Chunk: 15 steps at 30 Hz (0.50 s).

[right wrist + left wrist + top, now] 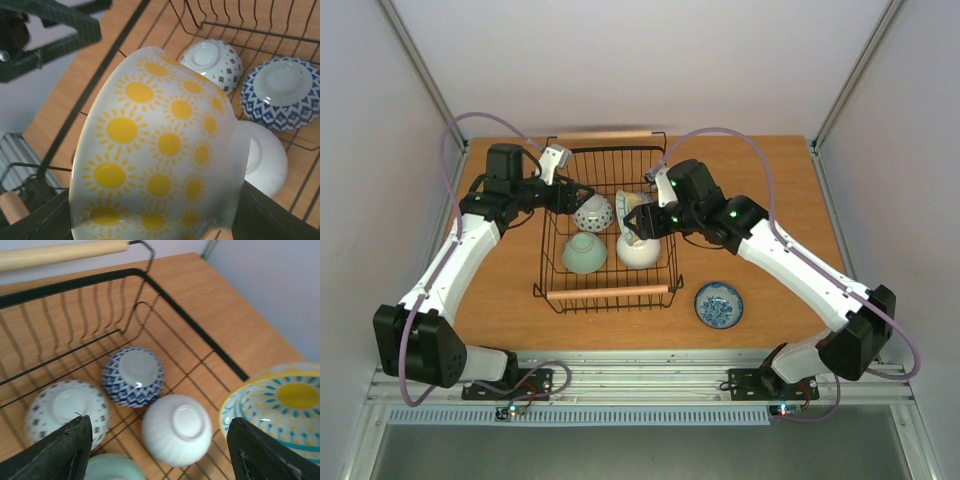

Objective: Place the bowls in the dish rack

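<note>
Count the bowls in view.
6: speckled bowl, blue bowl, white bowl, green bowl inverted in the rack; sun bowl in the right hand; patterned bowl on the table.

**Wooden counter carries a rack and one loose bowl**

The counter (760,190) is a light brown wood-grain board, bounded by pale walls at the left, right and far sides. A black wire dish rack (542,262) stands on it at about the middle, one wooden handle (608,134) at the far end and the other (610,292) at the near end. Just beside the rack's near right corner, a blue-and-white patterned bowl (719,304) sits upright on the bare wood, apart from the wire.
</note>
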{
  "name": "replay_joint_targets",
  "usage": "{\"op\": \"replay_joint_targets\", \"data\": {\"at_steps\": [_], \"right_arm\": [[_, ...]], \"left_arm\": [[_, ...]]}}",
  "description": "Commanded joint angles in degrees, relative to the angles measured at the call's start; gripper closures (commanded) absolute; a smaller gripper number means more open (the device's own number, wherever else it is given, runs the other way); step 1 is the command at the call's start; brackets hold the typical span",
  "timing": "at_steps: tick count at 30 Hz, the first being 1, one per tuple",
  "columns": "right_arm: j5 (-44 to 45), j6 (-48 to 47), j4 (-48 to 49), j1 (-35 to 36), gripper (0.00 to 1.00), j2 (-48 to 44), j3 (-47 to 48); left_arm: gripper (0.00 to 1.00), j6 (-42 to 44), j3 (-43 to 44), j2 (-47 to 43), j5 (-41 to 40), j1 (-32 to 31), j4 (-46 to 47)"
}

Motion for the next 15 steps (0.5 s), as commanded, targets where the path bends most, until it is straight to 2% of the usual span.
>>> {"op": "replay_joint_targets", "data": {"at_steps": [1,8,15], "right_arm": [[3.89,-5.05,-8.48,0.56,0.99,3.44,5.46],[10.32,-9.91,-16.75,3.17,0.99,9.67,9.57],[10.15,-13.64,-19.85,5.14,0.99,14.4,12.42]], "left_arm": [[0.25,0.82,1.54,-0.52,-10.1,0.09,-0.18],[0.23,0.46,1.5,-0.09,-11.16,0.18,0.0],[0.22,0.46,1.48,-0.1,-11.45,0.35,0.03]]}}
